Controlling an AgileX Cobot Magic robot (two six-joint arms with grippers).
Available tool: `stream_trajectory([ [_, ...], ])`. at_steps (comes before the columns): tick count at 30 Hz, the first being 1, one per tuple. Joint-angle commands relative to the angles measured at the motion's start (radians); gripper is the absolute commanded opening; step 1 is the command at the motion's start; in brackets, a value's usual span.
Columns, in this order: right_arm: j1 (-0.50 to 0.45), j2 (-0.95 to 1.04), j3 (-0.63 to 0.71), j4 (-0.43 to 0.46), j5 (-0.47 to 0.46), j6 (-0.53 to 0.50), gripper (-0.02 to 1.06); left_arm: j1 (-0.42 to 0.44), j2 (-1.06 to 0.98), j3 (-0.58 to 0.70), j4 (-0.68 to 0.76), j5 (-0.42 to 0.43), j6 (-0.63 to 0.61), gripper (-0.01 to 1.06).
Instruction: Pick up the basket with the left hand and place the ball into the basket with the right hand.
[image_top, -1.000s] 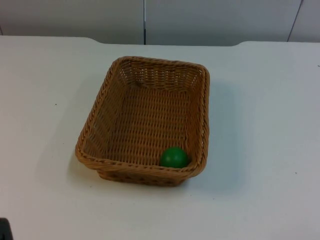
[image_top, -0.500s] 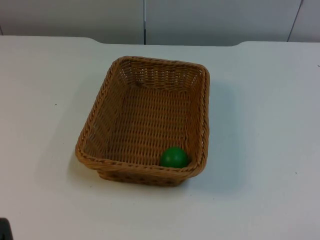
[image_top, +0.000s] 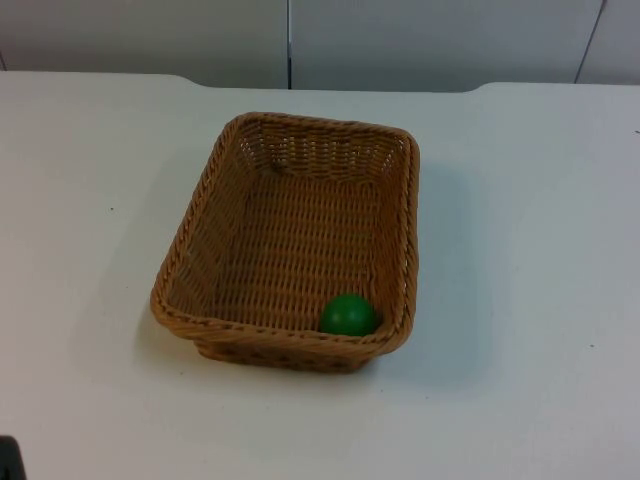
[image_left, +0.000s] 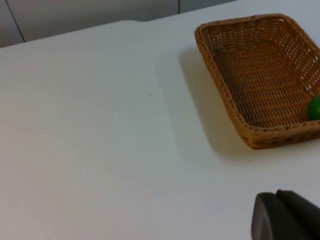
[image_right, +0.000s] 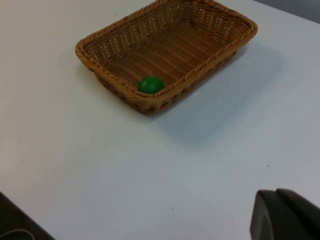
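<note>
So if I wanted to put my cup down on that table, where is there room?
White table top lies bare on both sides of the brown woven basket, and between it and the grey partition wall. The basket floor is open except the near corner, where the green ball sits.

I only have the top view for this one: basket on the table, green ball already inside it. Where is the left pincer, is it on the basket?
Observer: No. The left pincer is off the basket, with bare table between them.
Reviewer: And the right one?
Observer: The right pincer is apart from the basket too. The ball lies against the basket wall nearest to it.
</note>
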Motion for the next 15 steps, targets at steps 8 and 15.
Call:
stream_trajectory([
  [8, 0.001, -0.004, 0.005, -0.003, -0.015, 0.005, 0.0, -0.002, -0.005, 0.006, -0.003, -0.015, 0.002, 0.0],
  [15, -0.103, -0.004, 0.005, 0.004, -0.015, -0.002, 0.0, 0.039, -0.005, 0.006, -0.002, -0.015, 0.002, 0.0],
])
